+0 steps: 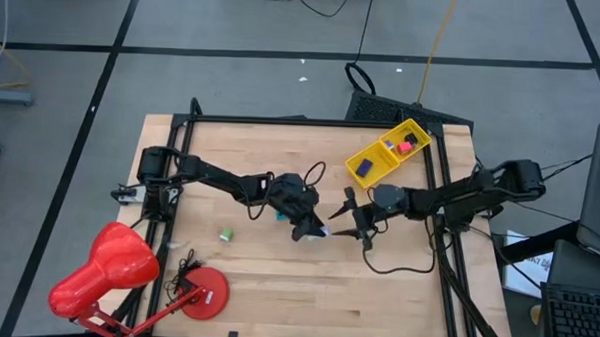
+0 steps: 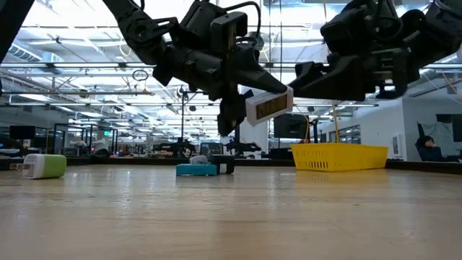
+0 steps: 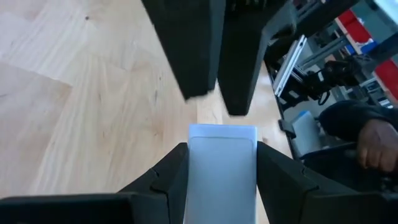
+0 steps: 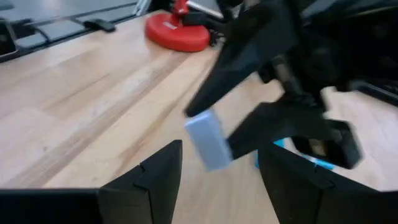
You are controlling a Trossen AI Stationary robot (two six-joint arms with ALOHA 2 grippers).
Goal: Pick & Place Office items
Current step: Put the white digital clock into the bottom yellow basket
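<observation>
The left tool grips a white block in mid-air over the table's centre; the right tool faces it, fingers apart and empty. A clean handover probably needs the right fingers around the block's free end before release. Only the low view shows the lift height; the high view shows the yellow tray.

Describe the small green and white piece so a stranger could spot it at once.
Start at the big red desk lamp at the wooden table's near-left corner. Toward the table's middle from it lies the small green and white block, alone on bare wood, the only green piece, well left of both grippers.
</observation>
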